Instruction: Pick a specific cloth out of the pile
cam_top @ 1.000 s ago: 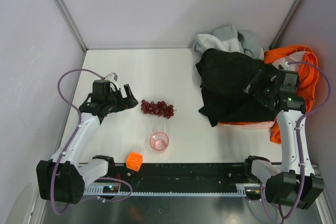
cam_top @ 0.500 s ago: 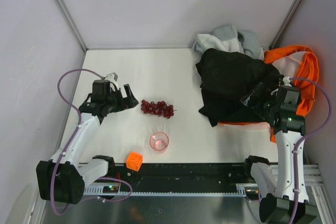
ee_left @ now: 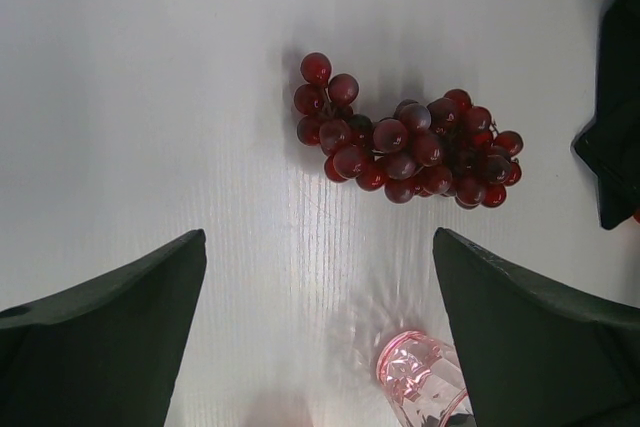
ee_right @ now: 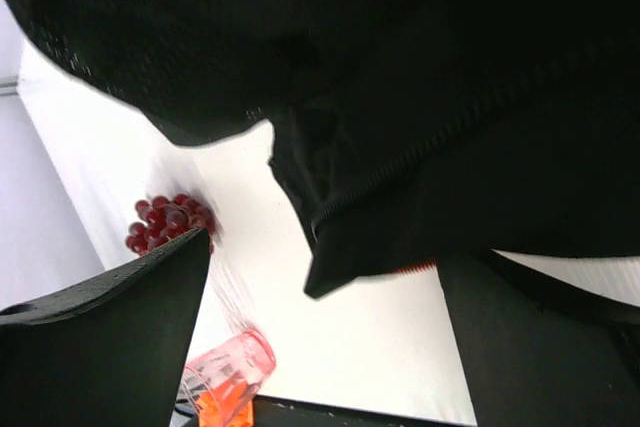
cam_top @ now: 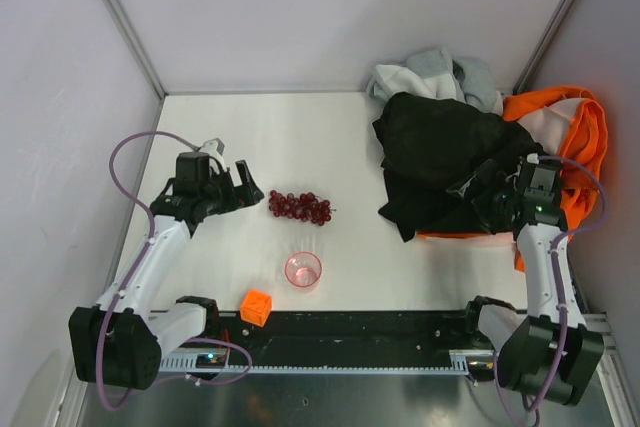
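The right gripper (cam_top: 488, 203) has come down a little over the right part of the big black garment (cam_top: 440, 142), and the arm stands in the lower right of the overhead view. Its jaws are spread wide with nothing between them. In the right wrist view, black folds and a hemmed flap fill the upper frame.

The small black cloth cannot be told apart from the garment: black on black, somewhere in the pile (cam_top: 478, 87) at the upper right, beside the orange garment (cam_top: 588, 137). This looks like lining up for a grasp at the edge, with nothing gripped yet.

The left gripper (cam_top: 243, 187) has not moved. It sits at the left with its jaws spread, facing the grapes (cam_top: 300, 207).
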Controlling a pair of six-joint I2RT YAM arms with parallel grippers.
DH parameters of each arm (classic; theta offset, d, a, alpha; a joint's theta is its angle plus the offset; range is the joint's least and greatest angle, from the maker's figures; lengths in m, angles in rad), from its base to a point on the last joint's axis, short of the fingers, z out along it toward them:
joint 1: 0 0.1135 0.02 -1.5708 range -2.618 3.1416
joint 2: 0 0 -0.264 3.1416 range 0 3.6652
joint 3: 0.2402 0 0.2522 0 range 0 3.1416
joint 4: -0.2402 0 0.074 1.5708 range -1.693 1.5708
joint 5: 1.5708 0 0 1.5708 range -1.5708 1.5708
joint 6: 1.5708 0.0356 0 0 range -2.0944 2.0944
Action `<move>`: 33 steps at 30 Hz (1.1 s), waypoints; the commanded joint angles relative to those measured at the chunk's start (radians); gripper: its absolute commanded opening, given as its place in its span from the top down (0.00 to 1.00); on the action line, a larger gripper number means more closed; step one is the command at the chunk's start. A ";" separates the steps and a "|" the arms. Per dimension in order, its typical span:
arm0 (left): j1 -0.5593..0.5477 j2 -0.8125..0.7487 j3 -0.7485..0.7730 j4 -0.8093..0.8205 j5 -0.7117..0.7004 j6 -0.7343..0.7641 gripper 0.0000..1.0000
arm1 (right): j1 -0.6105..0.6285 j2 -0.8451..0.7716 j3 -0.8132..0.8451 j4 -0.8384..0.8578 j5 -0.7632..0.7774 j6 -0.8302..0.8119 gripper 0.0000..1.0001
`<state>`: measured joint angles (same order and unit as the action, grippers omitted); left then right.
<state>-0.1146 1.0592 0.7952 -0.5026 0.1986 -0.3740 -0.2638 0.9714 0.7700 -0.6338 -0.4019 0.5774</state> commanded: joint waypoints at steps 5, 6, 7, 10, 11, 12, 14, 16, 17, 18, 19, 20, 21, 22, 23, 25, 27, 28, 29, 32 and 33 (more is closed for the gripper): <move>0.006 -0.012 0.034 0.016 0.027 0.010 0.00 | 0.016 0.181 0.009 0.305 -0.089 0.144 0.01; 0.007 -0.012 0.034 0.016 0.026 0.009 0.00 | 0.018 0.210 0.010 0.339 -0.097 0.159 0.01; 0.007 -0.011 0.034 0.016 0.025 0.009 0.00 | 0.023 0.241 0.015 0.374 -0.103 0.178 0.01; 0.006 -0.009 0.035 0.017 0.027 0.010 0.00 | 0.047 0.320 0.048 0.439 -0.116 0.226 0.01; 0.007 -0.008 0.035 0.018 0.026 0.011 0.00 | 0.058 0.345 0.060 0.457 -0.111 0.237 0.01; 0.007 -0.007 0.035 0.017 0.023 0.012 0.00 | 0.073 0.365 0.078 0.470 -0.107 0.248 0.01; 0.007 -0.006 0.034 0.017 0.017 0.012 0.00 | 0.102 0.424 0.117 0.484 -0.099 0.264 0.01; 0.007 -0.003 0.035 0.017 0.020 0.013 0.00 | 0.127 0.477 0.154 0.495 -0.098 0.283 0.01; 0.007 -0.002 0.035 0.017 0.021 0.013 0.00 | 0.137 0.497 0.170 0.504 -0.095 0.291 0.01; 0.007 -0.001 0.036 0.018 0.022 0.013 0.00 | 0.148 0.522 0.181 0.511 -0.091 0.299 0.01; 0.006 0.000 0.035 0.017 0.021 0.014 0.00 | 0.158 0.541 0.193 0.514 -0.086 0.304 0.01; 0.007 0.000 0.035 0.017 0.019 0.014 0.00 | 0.163 0.563 0.200 0.519 -0.085 0.309 0.02; 0.007 0.001 0.035 0.016 0.019 0.014 0.00 | 0.167 0.580 0.205 0.523 -0.087 0.312 0.04; 0.007 0.003 0.036 0.016 0.020 0.014 0.00 | 0.170 0.594 0.208 0.523 -0.089 0.317 0.07; 0.007 0.004 0.036 0.016 0.024 0.014 0.00 | 0.173 0.603 0.208 0.522 -0.088 0.318 0.09; 0.007 0.004 0.036 0.017 0.028 0.014 0.00 | 0.178 0.611 0.210 0.514 -0.079 0.308 0.26; 0.007 0.003 0.035 0.016 0.026 0.013 0.00 | 0.181 0.613 0.209 0.508 -0.077 0.294 0.49; 0.006 0.003 0.036 0.016 0.026 0.012 0.00 | 0.180 0.611 0.209 0.504 -0.079 0.289 0.59; 0.007 0.003 0.037 0.016 0.027 0.013 0.00 | 0.178 0.608 0.209 0.501 -0.082 0.285 0.71; 0.007 0.004 0.037 0.017 0.037 0.013 0.00 | 0.177 0.583 0.209 0.491 -0.073 0.272 0.95; 0.007 0.003 0.037 0.017 0.037 0.014 0.00 | 0.174 0.574 0.209 0.492 -0.070 0.268 0.98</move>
<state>-0.1146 1.0622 0.7952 -0.5026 0.2100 -0.3737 -0.1009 1.5745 0.9409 -0.1822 -0.4595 0.8539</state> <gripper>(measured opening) 0.995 0.090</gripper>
